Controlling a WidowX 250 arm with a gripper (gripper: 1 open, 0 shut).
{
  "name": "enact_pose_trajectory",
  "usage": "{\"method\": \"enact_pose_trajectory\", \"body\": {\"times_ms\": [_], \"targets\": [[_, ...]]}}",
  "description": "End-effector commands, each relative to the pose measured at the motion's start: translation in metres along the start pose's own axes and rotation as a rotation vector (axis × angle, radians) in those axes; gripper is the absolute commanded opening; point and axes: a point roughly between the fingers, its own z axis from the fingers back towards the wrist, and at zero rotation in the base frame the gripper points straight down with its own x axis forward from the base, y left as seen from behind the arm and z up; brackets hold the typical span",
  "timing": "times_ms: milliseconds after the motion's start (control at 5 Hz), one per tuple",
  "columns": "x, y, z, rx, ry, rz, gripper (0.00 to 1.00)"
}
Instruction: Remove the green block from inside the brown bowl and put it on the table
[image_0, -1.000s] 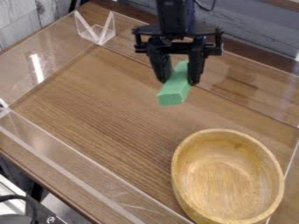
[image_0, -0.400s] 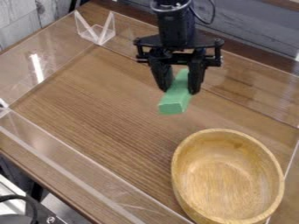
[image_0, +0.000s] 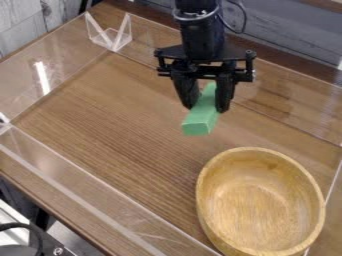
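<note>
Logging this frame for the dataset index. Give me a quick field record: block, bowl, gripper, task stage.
block: green block, tilted, upper end between the gripper's fingers, lower end near or on the table; contact cannot be told
bowl: brown bowl, lower right, nothing inside, apart from the block
gripper: gripper pointing down over the table, shut on the block
task stage: block out of the bowl, not yet released
surroundings: clear walls around the tabletop
</note>
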Motion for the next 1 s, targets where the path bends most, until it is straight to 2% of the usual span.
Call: {"method": "enact_pose_trajectory", "body": {"times_ms": [0,800], "targets": [[0.0035,-0.005,0.0095,-0.014,-0.049,-0.018,0.0],[0.0027,-0.007,0.0099,-0.022,-0.065,-0.038,0.0]]}}
